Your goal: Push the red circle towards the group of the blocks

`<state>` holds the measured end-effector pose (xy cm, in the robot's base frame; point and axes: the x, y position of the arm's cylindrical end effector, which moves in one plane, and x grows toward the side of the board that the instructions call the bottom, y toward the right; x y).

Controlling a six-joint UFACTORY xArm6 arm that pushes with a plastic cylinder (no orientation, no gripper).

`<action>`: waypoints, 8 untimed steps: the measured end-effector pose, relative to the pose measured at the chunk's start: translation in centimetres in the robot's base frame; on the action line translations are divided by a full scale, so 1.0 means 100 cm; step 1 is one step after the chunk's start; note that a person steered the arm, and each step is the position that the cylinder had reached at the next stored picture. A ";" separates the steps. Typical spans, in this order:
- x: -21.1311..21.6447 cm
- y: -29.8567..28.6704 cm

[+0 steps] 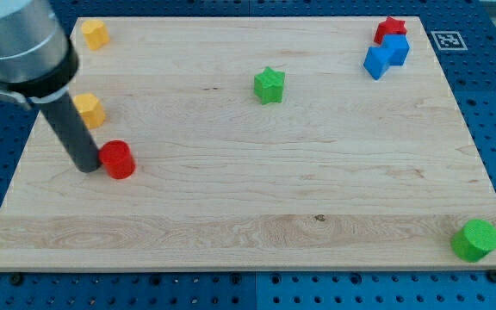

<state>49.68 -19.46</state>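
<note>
One red circle point(118, 159) sits at the board's left, with my tip point(88, 167) right against its left side, touching as far as I can tell. There's no gripper here, just the rod. The group, a red star point(391, 27) and blue blocks point(385, 55), is far right, so nearly all the pushing is left.
</note>
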 end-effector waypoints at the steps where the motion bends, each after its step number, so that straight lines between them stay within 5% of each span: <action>1: 0.001 0.034; 8: -0.007 0.260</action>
<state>48.99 6.53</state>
